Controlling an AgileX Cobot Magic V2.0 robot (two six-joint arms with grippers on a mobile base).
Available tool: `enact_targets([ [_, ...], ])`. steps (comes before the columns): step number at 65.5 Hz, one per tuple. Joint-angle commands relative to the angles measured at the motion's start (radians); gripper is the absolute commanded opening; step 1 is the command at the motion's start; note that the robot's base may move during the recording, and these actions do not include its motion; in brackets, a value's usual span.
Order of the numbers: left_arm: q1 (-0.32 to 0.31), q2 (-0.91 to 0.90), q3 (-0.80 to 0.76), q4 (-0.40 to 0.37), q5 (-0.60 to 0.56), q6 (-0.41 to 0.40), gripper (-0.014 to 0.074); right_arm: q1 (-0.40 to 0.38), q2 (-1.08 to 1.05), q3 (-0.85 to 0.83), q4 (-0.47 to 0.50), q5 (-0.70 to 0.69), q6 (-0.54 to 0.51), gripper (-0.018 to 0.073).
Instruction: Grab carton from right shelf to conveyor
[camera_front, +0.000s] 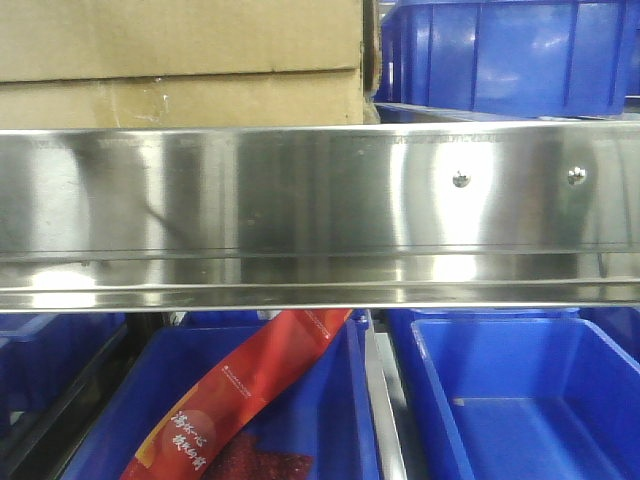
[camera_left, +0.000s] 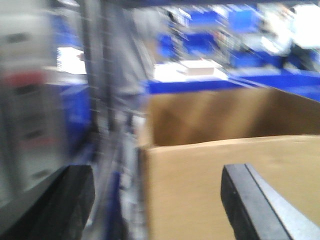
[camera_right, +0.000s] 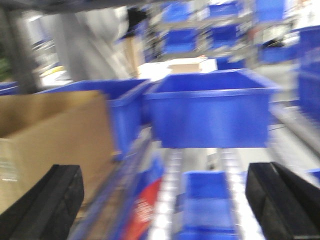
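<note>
on the upper tier of the right shelf (camera_front: 300, 200), just behind its mirror-like front rail, sits the carton (camera_front: 180, 60), open-topped and not yet lifted; the conveyor shows in no view. the left gripper (camera_left: 157, 200) faces the carton's near wall with its jaws spread wide and nothing between them, one finger outside the carton's left corner and the other in front of the wall. the right gripper (camera_right: 165, 200) is also spread and empty, with the carton off to its left, so it looks more at the blue bin (camera_front: 500, 55) just right of the carton. the carton looks too broad for one gripper (my guess is a two-arm squeeze on its sides). that bin crowds the carton's right side; whether they touch, i cannot tell. a grey upright (camera_left: 95, 100) stands close to the carton's left. the rail in front of the carton hides its base, so it likely needs lifting out. below the carton are lower bins (camera_front: 520, 400), one holding a red packet (camera_front: 250, 390).
</note>
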Motion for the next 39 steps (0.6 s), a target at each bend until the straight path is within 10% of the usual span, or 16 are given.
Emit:
enact_targets([
  [1,-0.071,0.089,-0.092,-0.001,0.068,0.01,0.0435,0.07,0.089,-0.091,0.006,0.02,-0.005,0.0559],
  [26,-0.135,0.554,-0.602,-0.003,0.402,-0.072,0.0435,0.309,0.625,-0.645,-0.007,0.321,0.038,0.0559],
  [39,-0.09,0.788,-0.913,0.069,0.658,-0.148,0.0435,0.329,0.886,-1.016,-0.28,0.633,0.287,0.0559],
])
